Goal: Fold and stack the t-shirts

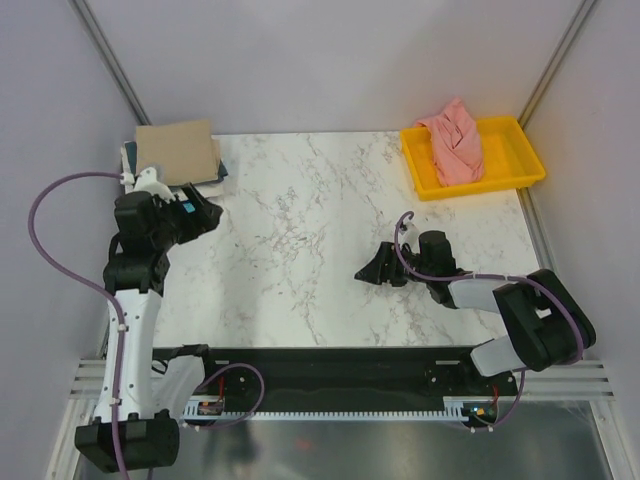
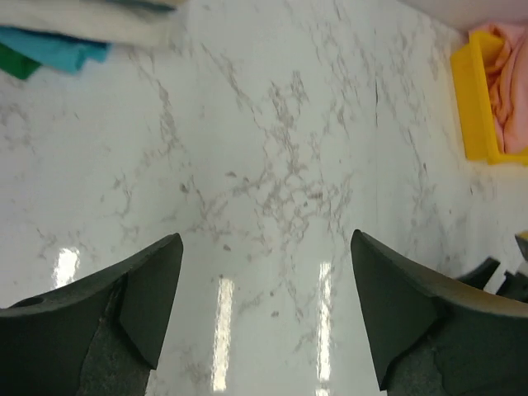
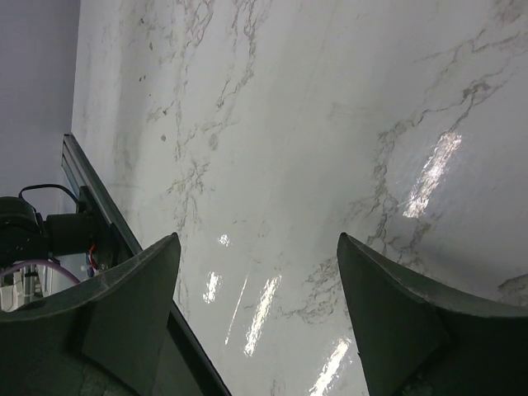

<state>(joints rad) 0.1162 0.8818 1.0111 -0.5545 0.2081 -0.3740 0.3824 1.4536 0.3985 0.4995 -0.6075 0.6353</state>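
A folded tan t-shirt (image 1: 176, 150) tops a stack of folded shirts at the table's back left corner; slate-blue edges (image 1: 221, 172) show under it. In the left wrist view cream (image 2: 91, 25), teal (image 2: 54, 51) and green (image 2: 16, 62) edges of the stack show at top left. A crumpled salmon-pink t-shirt (image 1: 455, 140) lies in the yellow tray (image 1: 520, 150); it also shows in the left wrist view (image 2: 507, 87). My left gripper (image 1: 207, 215) is open and empty, just in front of the stack. My right gripper (image 1: 372, 268) is open and empty over the bare marble, right of centre.
The white marble table (image 1: 300, 230) spreads between the arms. The yellow tray stands at the back right corner, also in the left wrist view (image 2: 470, 99). Grey walls close in the back and sides. A black rail (image 3: 99, 214) runs along the near edge.
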